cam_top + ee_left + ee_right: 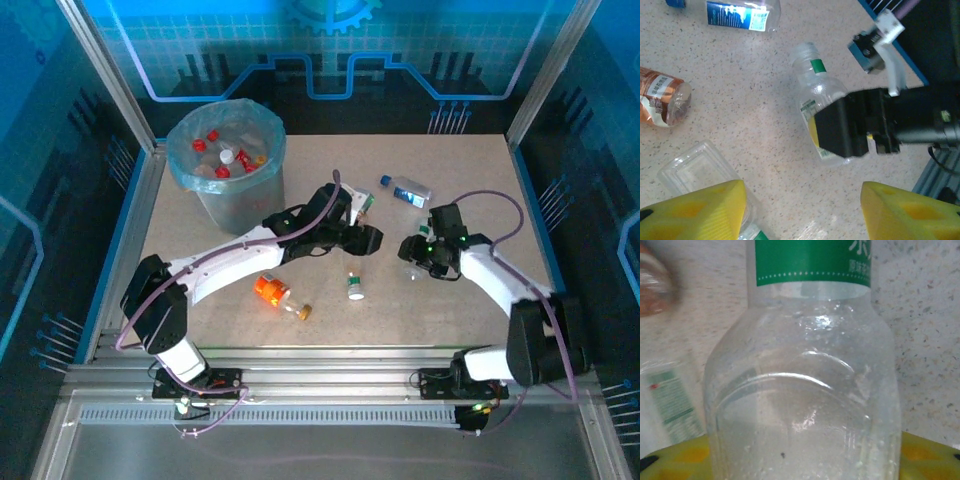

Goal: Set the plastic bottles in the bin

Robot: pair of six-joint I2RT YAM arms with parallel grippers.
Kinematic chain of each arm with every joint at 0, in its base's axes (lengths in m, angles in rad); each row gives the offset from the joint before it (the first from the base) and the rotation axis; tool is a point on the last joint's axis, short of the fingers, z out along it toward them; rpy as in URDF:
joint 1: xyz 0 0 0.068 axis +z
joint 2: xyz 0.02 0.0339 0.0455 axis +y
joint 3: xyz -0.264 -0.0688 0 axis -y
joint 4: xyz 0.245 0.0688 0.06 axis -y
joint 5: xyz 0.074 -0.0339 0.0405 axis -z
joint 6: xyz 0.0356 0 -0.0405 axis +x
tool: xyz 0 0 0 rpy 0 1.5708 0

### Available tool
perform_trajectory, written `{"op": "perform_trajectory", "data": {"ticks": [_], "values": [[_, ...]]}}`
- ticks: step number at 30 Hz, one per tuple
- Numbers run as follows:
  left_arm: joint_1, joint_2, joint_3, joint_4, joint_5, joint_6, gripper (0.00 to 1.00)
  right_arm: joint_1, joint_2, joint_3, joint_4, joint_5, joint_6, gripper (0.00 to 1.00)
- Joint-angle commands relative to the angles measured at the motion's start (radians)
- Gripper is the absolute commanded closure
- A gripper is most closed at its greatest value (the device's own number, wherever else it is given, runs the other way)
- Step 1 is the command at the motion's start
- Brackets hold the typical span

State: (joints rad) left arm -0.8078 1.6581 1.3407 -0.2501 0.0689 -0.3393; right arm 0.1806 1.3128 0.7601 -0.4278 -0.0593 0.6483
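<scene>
A clear plastic bottle (805, 390) with a green label band lies on the table, and my right gripper (802, 465) is closing on its body; the yellow pads (675, 455) do not yet grip its sides. From the left wrist the same bottle (817, 82) shows with the black right gripper over its lower half. My left gripper (802, 200) hovers open just left of it, nothing between the fingers; a crushed clear bottle (692, 167) lies under its left finger (700, 207). Both grippers meet mid-table, left (368, 238) and right (415, 250). The bin (225, 165) at the back left holds several bottles.
Loose on the table are a blue-labelled bottle (405, 188) (737, 12), a brown-labelled one (660, 97), an orange-labelled one (272, 291) and a small green-labelled one (355, 287). Aluminium posts and blue walls frame the table's sides.
</scene>
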Motion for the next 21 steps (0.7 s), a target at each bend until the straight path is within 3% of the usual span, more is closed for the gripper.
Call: {"op": "perform_trajectory", "data": {"ticks": [1,8,13,21], "values": [[0.011,-0.023,0.058,-0.022,0.023,-0.051,0.37,0.037,-0.125,-0.035,-0.051,0.027,-0.046,0.47],[0.082,-0.03,0.143,-0.001,0.086,-0.133,0.37,0.097,-0.434,-0.102,-0.041,-0.029,-0.098,0.49],[0.113,-0.06,0.127,0.135,0.135,-0.204,0.35,0.121,-0.597,-0.14,0.038,-0.146,-0.11,0.5],[0.122,-0.086,0.151,0.232,0.225,-0.237,0.31,0.183,-0.66,-0.111,0.159,-0.277,-0.172,0.49]]}}
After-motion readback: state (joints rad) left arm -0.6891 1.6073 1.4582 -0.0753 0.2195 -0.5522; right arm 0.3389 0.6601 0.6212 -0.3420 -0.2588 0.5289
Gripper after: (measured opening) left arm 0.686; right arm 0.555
